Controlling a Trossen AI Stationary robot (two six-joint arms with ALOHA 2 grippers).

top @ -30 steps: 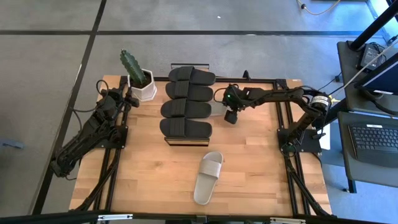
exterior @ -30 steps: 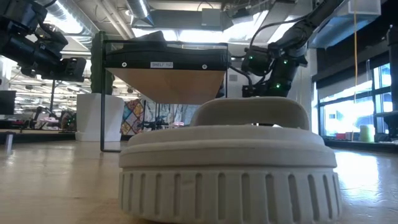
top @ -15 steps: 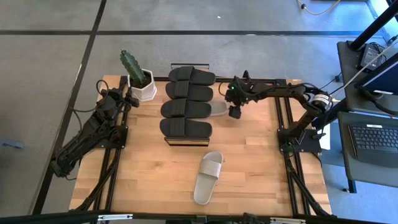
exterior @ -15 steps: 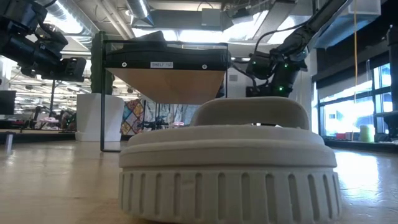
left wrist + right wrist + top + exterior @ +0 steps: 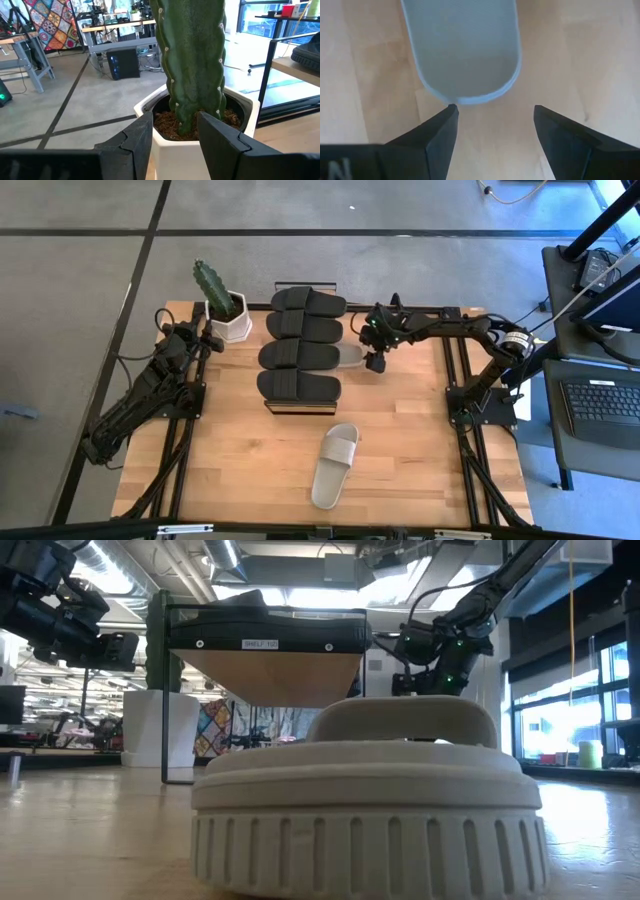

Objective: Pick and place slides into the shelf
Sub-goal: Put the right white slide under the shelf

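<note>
Four black slides [image 5: 300, 345] lie on top of the shelf [image 5: 300, 406], a grey one [image 5: 350, 355] pokes out beneath; right gripper [image 5: 375, 362], fingers spread apart, hovers just beyond its heel; another grey slide [image 5: 335, 465] sits near the table's [image 5: 400, 460] front; left gripper [image 5: 172, 137], parted, faces the cactus pot [image 5: 228, 320]

One small label, barely readable

In the low view you see a small white label [image 5: 260, 644] on the dark front rail of the shelf [image 5: 300, 644], left of the rail's middle; its print looks like "SHELF" followed by characters too small for you to make out. In the right wrist view part of a white letter, perhaps an "N" [image 5: 336, 168], shows on the dark body at the picture's edge. You find nothing else readable.
</note>
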